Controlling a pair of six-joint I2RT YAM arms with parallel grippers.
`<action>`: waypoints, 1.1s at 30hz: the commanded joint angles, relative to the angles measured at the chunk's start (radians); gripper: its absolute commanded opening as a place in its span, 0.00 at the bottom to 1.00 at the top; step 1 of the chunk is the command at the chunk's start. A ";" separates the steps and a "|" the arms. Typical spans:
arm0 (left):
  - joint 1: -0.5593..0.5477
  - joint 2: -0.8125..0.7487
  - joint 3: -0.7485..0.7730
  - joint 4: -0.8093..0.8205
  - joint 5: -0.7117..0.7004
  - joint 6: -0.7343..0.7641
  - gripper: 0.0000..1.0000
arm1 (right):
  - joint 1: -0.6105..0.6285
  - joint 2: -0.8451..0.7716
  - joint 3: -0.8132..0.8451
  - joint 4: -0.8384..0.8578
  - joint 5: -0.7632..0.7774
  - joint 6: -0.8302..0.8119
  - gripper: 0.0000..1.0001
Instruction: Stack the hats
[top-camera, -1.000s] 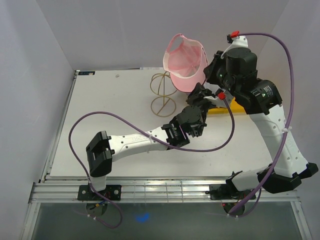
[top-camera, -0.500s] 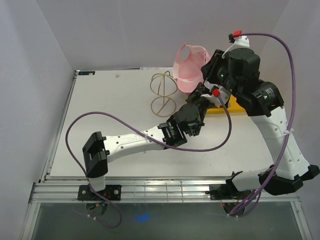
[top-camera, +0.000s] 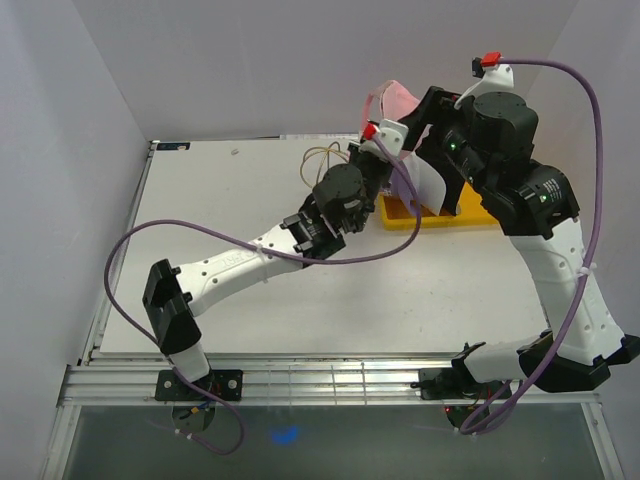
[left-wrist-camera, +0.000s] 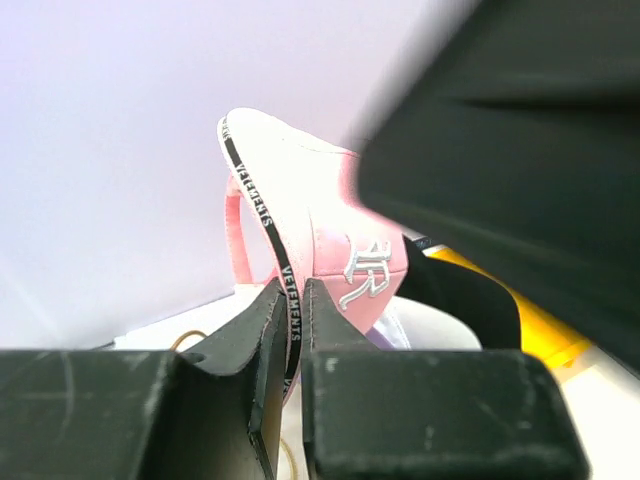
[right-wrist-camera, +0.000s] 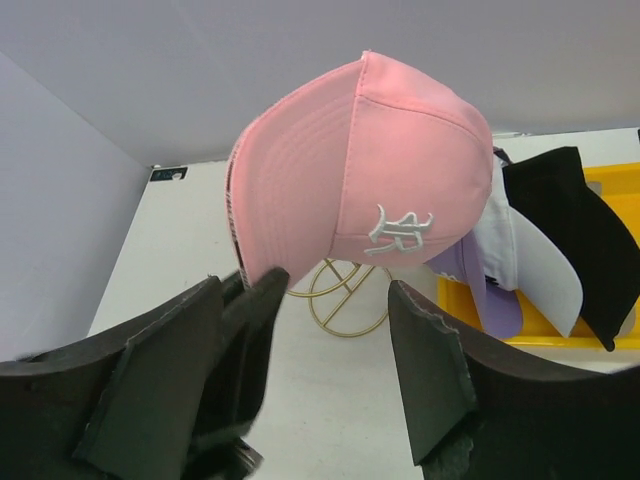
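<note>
The pink hat (right-wrist-camera: 360, 170) hangs in the air, crown up, with a white logo on its front. My left gripper (left-wrist-camera: 290, 310) is shut on its black-banded rim (left-wrist-camera: 262, 215). In the top view only a part of the pink hat (top-camera: 397, 100) shows behind the arms at the back. My right gripper (right-wrist-camera: 310, 340) stands open just under the hat, and its pads (right-wrist-camera: 430, 370) touch nothing. The left gripper's fingers (right-wrist-camera: 255, 310) show beside it at the rim. The black hat (right-wrist-camera: 570, 230), the white hat (right-wrist-camera: 520, 260) and the purple hat (right-wrist-camera: 480, 290) lie nested on the yellow tray (right-wrist-camera: 560, 325).
A gold wire stand (right-wrist-camera: 345, 295) sits on the white table below the pink hat, left of the tray. In the top view the stand (top-camera: 320, 158) is partly hidden by the left arm (top-camera: 250, 262). Pale walls close in the back and both sides.
My right gripper has opened and let go of the pink hat. The left arm has swung up and toward the back with the hat, which has turned from opening-up to crown-up.
</note>
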 joint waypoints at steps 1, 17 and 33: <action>0.093 -0.124 0.042 -0.079 0.134 -0.242 0.00 | 0.004 -0.020 0.044 0.046 0.048 -0.009 0.73; 0.477 -0.265 -0.161 -0.075 0.401 -1.082 0.00 | 0.004 -0.012 -0.070 0.057 0.080 -0.011 0.84; 0.658 -0.408 -0.699 0.192 0.483 -1.625 0.00 | 0.004 -0.001 -0.225 0.074 0.026 -0.031 0.84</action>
